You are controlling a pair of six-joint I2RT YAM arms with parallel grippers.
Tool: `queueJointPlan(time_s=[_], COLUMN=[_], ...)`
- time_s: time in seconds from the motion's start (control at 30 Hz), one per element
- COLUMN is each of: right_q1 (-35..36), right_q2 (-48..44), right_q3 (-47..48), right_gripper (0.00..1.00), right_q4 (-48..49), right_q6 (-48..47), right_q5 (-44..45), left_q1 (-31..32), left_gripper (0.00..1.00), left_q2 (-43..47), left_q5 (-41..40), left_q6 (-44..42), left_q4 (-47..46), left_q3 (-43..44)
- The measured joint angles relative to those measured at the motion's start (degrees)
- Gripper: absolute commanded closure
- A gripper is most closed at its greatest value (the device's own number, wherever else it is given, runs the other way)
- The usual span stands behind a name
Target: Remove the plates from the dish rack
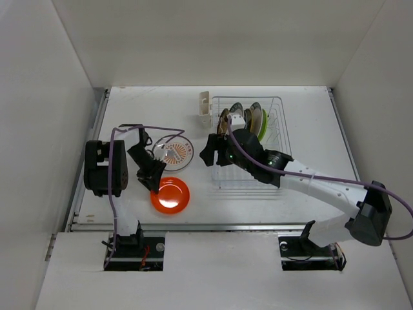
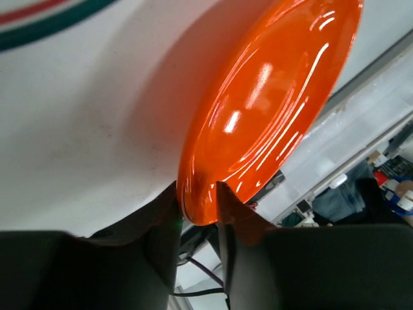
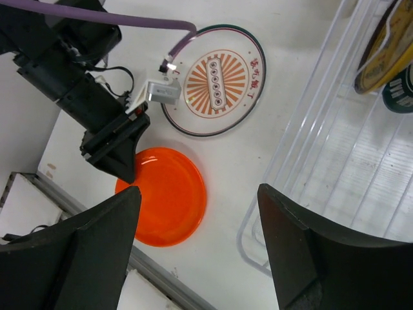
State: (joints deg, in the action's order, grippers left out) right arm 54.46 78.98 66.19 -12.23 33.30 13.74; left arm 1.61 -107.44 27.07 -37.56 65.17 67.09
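One orange plate (image 1: pixel 171 195) and one white plate (image 1: pixel 173 153) lie on the bench (image 1: pixel 310 116); about four plates (image 1: pixel 258 119) stand in the rack (image 1: pixel 282 129). The left claw (image 2: pixel 197 194) straddles the orange rim, grip unclear; the right claw (image 3: pixel 199 194) gapes.

The white table (image 1: pixel 316 129) carried an orange plate (image 1: pixel 171 195) at its near left. Just beyond it, with a slim gap between them, lay a white plate (image 1: pixel 173 153) with a dark rim and an orange sunburst centre. The dish rack (image 1: pixel 227 175) stood right of centre, toward the far side, a cream cup (image 1: pixel 205 106) at its far-left corner.
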Motion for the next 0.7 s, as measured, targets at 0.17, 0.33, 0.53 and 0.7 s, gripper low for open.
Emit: queueJointPlan(time_s=[0.17,0.33,0.53,0.7], right_q1=[0.0,0.0,-0.2,-1.5], right_q2=[-1.4,-3.8,-5.8,-6.5], right_q3=[-1.5,-1.5,0.6,3.2], right_gripper=[0.18,0.14,0.11,0.11], right_q4=[-1.6,-4.0,-8.7,-12.0], right_q6=[0.5,1.0,1.4,1.9], right_q5=[1.5,5.4,11.7,15.5], left_q1=[0.0,0.0,0.0,0.0], left_gripper=[0.60,0.49,0.44,0.43], left_q2=[0.3,4.0,9.9,10.9], left_q5=[-1.0,-2.2,-3.0,-3.7], left_q6=[3.2,6.6,9.0,9.8], left_q4=[-2.9,-5.4,-6.5,-6.5], left_q3=[0.0,0.0,0.0,0.0])
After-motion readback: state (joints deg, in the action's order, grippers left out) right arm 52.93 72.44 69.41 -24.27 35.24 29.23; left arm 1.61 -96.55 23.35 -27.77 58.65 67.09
